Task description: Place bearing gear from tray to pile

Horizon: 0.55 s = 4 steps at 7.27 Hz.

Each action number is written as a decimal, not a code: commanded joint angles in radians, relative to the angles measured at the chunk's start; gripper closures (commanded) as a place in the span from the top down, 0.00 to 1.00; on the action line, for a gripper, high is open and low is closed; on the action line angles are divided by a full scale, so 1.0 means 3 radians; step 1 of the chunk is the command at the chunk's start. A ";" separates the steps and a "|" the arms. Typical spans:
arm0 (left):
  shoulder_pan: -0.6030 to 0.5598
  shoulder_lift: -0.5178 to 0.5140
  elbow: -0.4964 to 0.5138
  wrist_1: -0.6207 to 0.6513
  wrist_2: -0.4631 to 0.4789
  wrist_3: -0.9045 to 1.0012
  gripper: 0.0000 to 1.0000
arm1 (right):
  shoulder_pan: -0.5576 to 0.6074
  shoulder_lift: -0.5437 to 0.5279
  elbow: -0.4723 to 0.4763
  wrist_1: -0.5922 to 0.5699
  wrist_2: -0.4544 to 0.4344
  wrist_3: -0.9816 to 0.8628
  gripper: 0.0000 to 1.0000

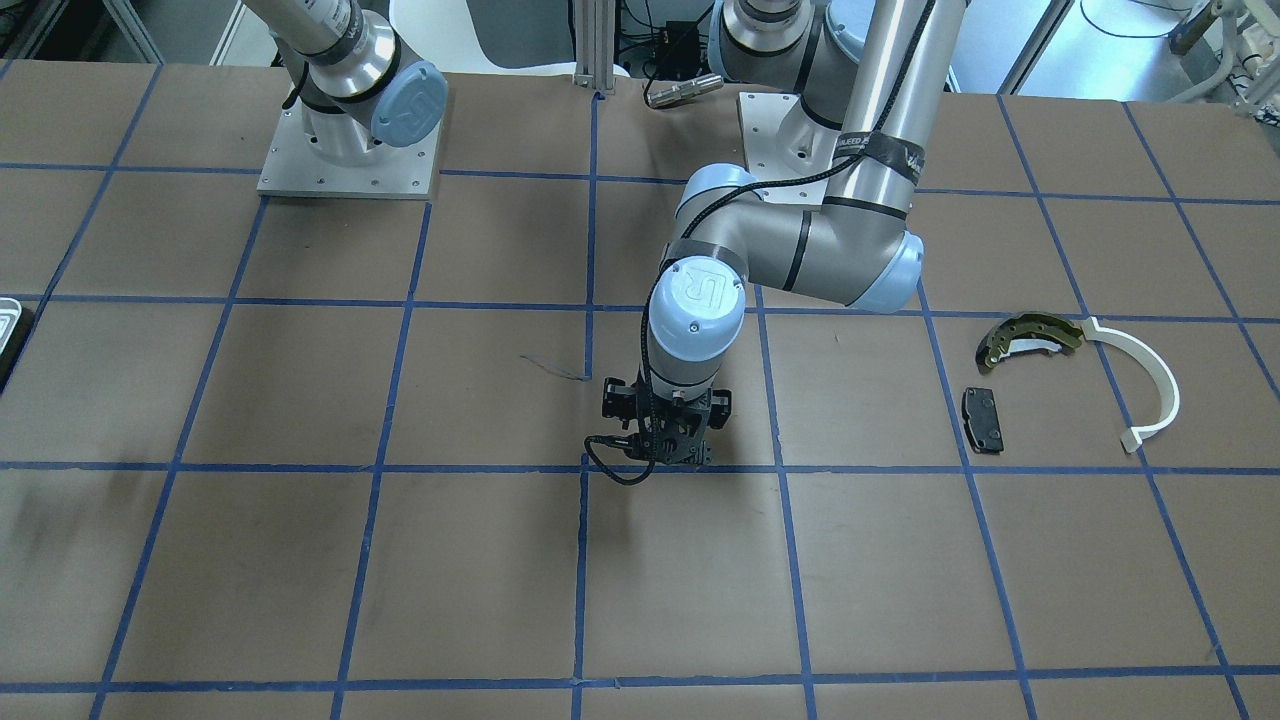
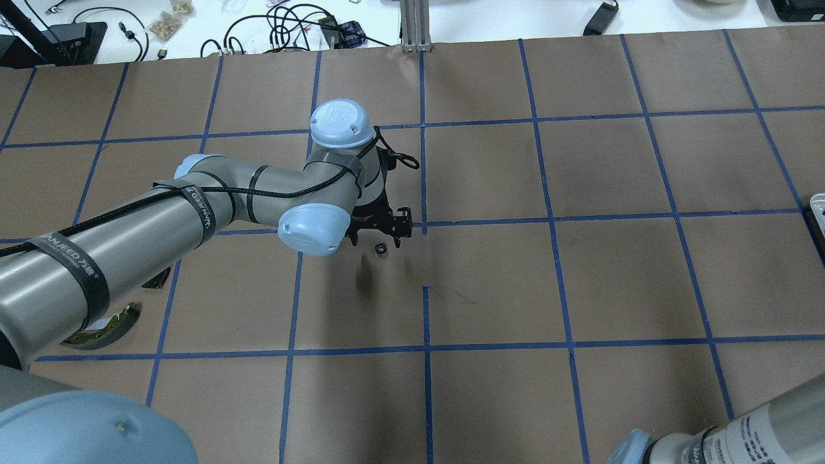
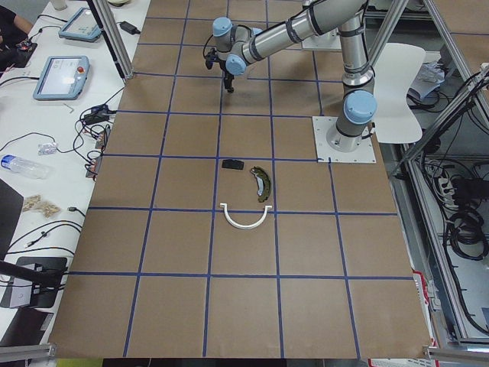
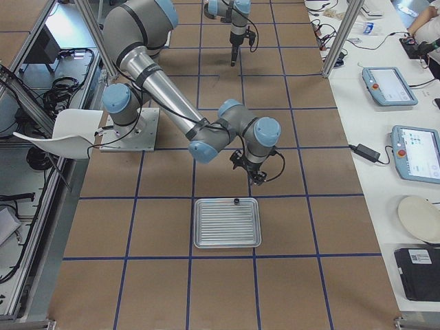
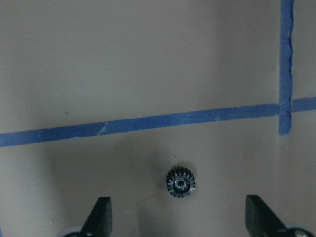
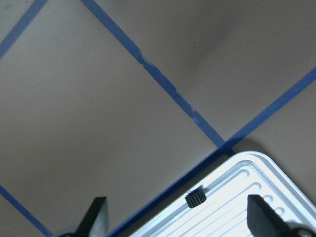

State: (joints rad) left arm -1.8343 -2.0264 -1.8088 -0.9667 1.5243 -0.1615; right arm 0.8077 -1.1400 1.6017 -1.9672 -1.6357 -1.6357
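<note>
My left gripper (image 5: 180, 213) is open above the brown table. A small black bearing gear (image 5: 180, 182) lies on the paper between its fingertips, apart from both; it also shows in the overhead view (image 2: 381, 247) below the left gripper (image 2: 376, 237). The pile lies far off: an olive-gold brake shoe (image 1: 1030, 334), a white arc (image 1: 1152, 385) and a black pad (image 1: 983, 419). My right gripper (image 6: 177, 211) is open over the corner of the tray (image 6: 256, 170). A second small black gear (image 6: 196, 198) lies in the tray at its rim.
The tray (image 4: 227, 223) sits in front of my right gripper (image 4: 256, 173), with its gear (image 4: 236, 201) at the near rim. Blue tape lines grid the table. The left arm's elbow (image 1: 850, 260) hangs between the left gripper (image 1: 665, 440) and the pile.
</note>
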 commanded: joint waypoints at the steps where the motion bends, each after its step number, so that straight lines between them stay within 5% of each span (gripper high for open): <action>1: -0.0001 -0.0036 0.0001 0.0006 0.0002 0.0006 0.71 | -0.0232 0.0280 0.0005 -0.0553 0.0280 -0.1063 1.00; 4: -0.0001 -0.0097 0.0016 0.0006 0.0007 -0.0009 0.67 | -0.0279 0.0348 0.0065 -0.0627 0.0482 -0.1797 1.00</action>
State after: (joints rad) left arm -1.8346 -2.0462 -1.8055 -0.9649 1.5252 -0.1613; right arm 0.7277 -1.0401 1.6087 -2.1459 -1.5098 -2.0928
